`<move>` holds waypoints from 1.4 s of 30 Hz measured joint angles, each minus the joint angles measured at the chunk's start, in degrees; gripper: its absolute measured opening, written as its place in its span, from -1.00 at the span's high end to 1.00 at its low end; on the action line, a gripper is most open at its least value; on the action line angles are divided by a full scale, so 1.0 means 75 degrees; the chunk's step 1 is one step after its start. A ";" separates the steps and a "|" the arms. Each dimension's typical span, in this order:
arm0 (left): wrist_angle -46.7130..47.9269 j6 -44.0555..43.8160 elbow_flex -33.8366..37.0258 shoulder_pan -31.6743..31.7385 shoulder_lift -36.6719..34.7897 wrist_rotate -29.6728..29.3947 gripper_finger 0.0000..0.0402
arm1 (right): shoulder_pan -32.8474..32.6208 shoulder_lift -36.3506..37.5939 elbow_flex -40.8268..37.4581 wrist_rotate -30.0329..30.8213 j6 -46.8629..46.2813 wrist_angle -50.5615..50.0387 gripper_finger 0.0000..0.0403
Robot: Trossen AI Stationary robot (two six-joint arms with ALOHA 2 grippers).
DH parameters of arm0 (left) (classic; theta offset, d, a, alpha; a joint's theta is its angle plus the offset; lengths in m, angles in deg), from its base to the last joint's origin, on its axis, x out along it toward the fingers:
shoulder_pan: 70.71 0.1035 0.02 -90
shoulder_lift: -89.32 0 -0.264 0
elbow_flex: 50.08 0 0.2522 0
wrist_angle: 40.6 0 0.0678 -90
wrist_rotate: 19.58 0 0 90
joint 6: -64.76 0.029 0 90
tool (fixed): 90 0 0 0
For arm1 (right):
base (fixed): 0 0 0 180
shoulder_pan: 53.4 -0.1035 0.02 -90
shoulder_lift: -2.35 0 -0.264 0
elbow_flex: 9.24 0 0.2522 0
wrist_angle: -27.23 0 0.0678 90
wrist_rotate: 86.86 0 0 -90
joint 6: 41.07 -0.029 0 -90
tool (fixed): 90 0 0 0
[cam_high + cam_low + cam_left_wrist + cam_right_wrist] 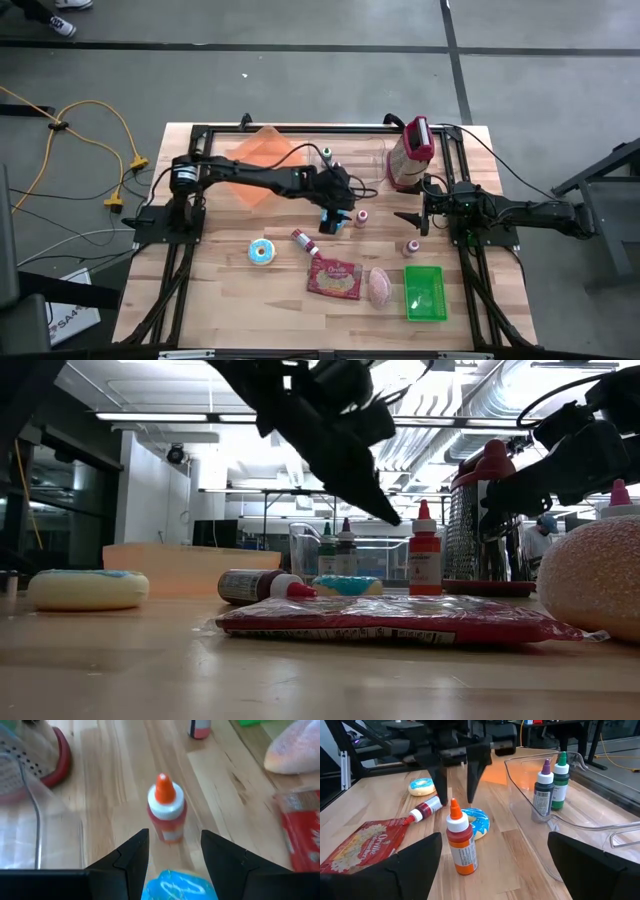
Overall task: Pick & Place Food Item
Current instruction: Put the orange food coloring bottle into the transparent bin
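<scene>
A blue-frosted donut (476, 822) lies flat on the table at its middle, also seen as a blue spot in the high view (340, 220). My left gripper (456, 802) hangs open just above it, fingers slanting down, clear of the table in the low view (385, 515). In the left wrist view the donut (180, 887) shows low between the two fingers, and an orange bottle (166, 810) stands upright beyond them. My right gripper (408, 218) waits open at the right.
A second donut (262, 251), a lying red bottle (305, 243), a red popcorn bag (334, 278), a pink bun (381, 286) and a green tray (424, 292) lie nearer the front. An orange plate (262, 165), a clear tub (560, 820) and a grater (412, 150) stand at the back.
</scene>
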 joint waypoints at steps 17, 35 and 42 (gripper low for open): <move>-0.0935 -0.0257 0.0002 0.0066 0.0374 0.0199 0.14 | 0.0000 0.0000 0.0000 -0.0002 0.0000 -0.0006 -0.75; -0.1355 -0.0257 0.0002 0.0061 0.0518 0.0211 0.14 | 0.0000 -0.0002 0.0000 0.0000 0.0000 -0.0006 -0.75; -0.1517 -0.0257 0.0002 -0.0001 0.0520 0.0208 0.14 | 0.0003 -0.0003 0.0003 -0.0002 0.0000 -0.0009 -0.75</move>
